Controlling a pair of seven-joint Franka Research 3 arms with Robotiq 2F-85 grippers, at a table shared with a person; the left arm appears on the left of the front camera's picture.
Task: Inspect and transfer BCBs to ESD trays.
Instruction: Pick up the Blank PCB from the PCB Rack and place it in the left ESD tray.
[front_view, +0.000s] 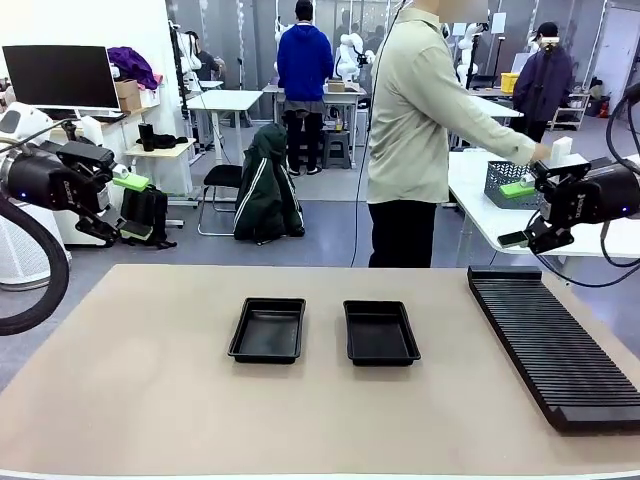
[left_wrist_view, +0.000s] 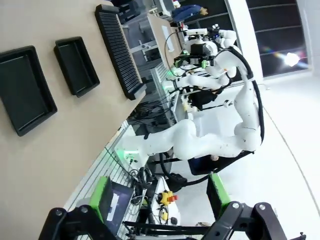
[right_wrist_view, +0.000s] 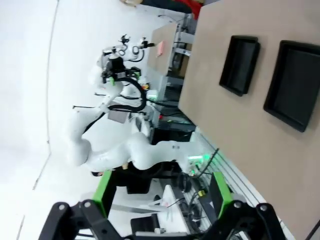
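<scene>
Two empty black ESD trays lie side by side mid-table, the left tray (front_view: 268, 330) and the right tray (front_view: 381, 332). No BCBs are in view. My left gripper (front_view: 134, 208) hangs open in the air off the table's far left corner, holding nothing. My right gripper (front_view: 515, 213) hangs open above the far right corner, near the rack's far end. In the left wrist view my left gripper (left_wrist_view: 159, 200) is open, with both trays (left_wrist_view: 25, 90) (left_wrist_view: 76, 65) far off. In the right wrist view my right gripper (right_wrist_view: 161, 195) is open and empty, trays (right_wrist_view: 241, 65) (right_wrist_view: 295, 85) beyond it.
A long ribbed black rack (front_view: 550, 340) runs along the table's right side. A person (front_view: 415, 130) stands at the far edge, turned toward a white side table with a grey mesh basket (front_view: 505, 180). The tan tabletop (front_view: 150, 400) is bare around the trays.
</scene>
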